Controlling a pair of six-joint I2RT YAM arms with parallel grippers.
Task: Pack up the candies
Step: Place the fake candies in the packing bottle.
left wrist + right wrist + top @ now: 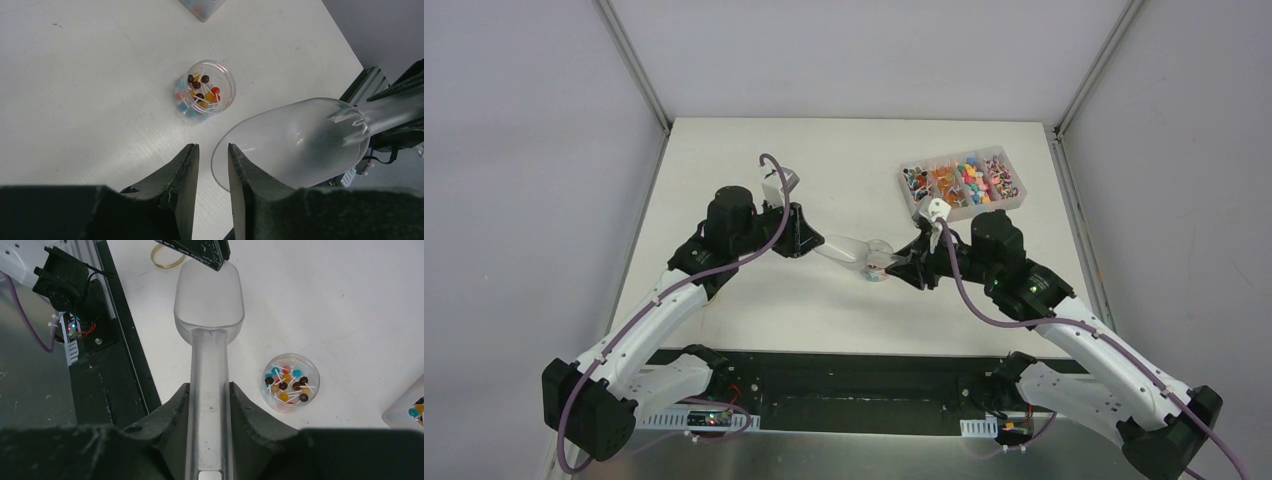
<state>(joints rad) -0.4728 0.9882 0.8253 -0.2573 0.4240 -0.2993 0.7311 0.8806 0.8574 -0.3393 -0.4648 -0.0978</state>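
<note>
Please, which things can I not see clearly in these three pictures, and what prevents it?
- Top view: the scoop hides most of the jar; the candies in the box are too small to tell apart.
- Left wrist view: whether the left pincer pinches the scoop's rim; its own finger covers the contact.
- Both wrist views: the box is cut off by the frame edge.

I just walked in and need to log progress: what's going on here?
The right gripper holds an empty clear scoop by its handle, next to a small jar with some candies inside. The left gripper is at the scoop's front edge, jaws slightly apart with its rim seemingly between them. The divided candy box sits farther back.
</note>
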